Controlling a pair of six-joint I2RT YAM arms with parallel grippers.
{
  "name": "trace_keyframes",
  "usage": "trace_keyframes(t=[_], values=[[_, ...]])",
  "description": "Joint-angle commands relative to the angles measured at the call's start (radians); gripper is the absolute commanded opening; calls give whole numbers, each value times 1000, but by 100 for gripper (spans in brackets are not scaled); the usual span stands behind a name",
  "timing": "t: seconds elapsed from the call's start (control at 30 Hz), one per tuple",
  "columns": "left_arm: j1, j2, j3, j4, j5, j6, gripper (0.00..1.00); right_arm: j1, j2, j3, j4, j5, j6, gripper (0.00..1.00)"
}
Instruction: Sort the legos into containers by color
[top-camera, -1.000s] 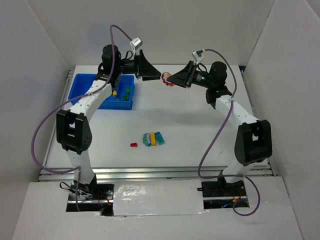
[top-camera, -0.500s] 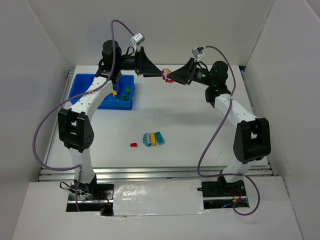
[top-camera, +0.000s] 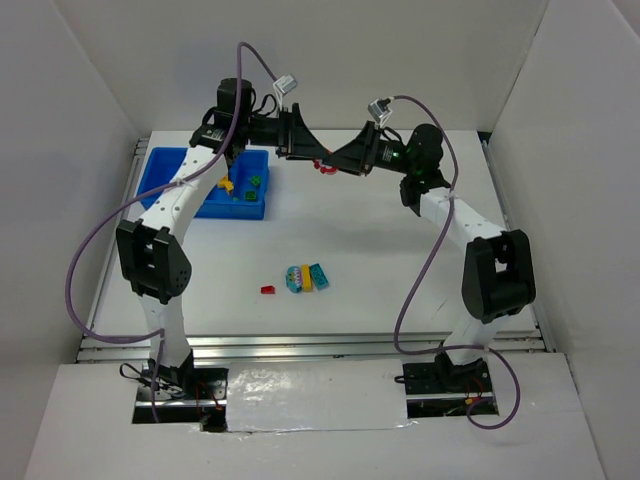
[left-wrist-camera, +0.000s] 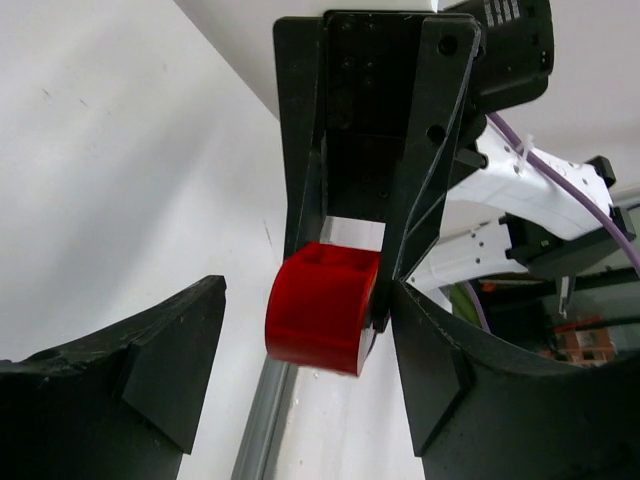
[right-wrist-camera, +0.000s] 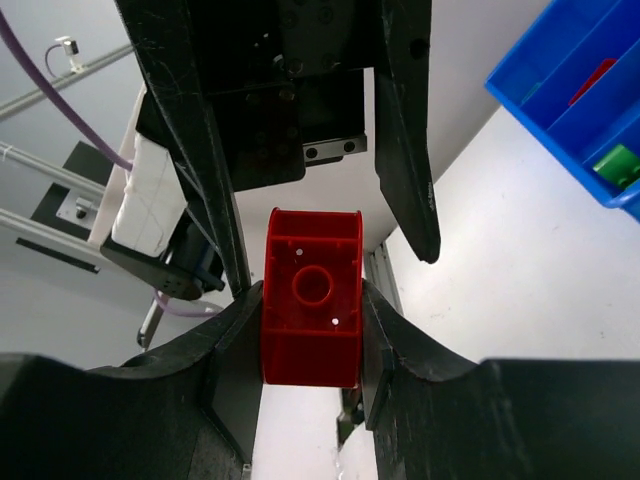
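White table (top-camera: 400, 270) carrying a tray and a few loose bricks
A blue tray (top-camera: 158, 172) sits near the far left corner, its long side running left to right. Toward the near edge, a little left of the middle, a small red brick (top-camera: 268, 289) lies alone; just to its right, a rounded cyan piece (top-camera: 294, 279), a yellow brick (top-camera: 307, 281) and a cyan brick (top-camera: 319, 274) lie close together in a short row
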Motion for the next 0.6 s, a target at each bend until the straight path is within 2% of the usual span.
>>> trace_keyframes(t=[0.0,0.1,0.17,0.2,0.3,0.37,0.43,0.47,0.53,0.57], values=[[-13,18,34,-47,-32,68,79,23,-16,48,109,-50,21,0],[-13,24,47,-76,-45,89,79,29,-19,43,141,-64,38,0],[-13,22,41,-67,-25,83,67,31,-22,51,80,-62,-2,0],[-11,13,26,-38,-20,66,60,31,-24,50,71,-56,-13,0],[-13,4,11,14,18,32,18,28,-24,22,86,-33,-5,0],[-13,-1,1,43,49,5,3,29,-16,14,100,-29,-1,0],[-11,-10,-15,77,61,-8,0,28,-7,22,98,-27,3,4],[-11,-13,-18,88,75,-18,0,29,-5,25,100,-27,3,8],[-6,-24,-25,97,76,-20,0,29,1,36,103,-33,4,31],[-5,-27,-26,96,73,-14,0,26,-1,34,107,-33,4,50]])
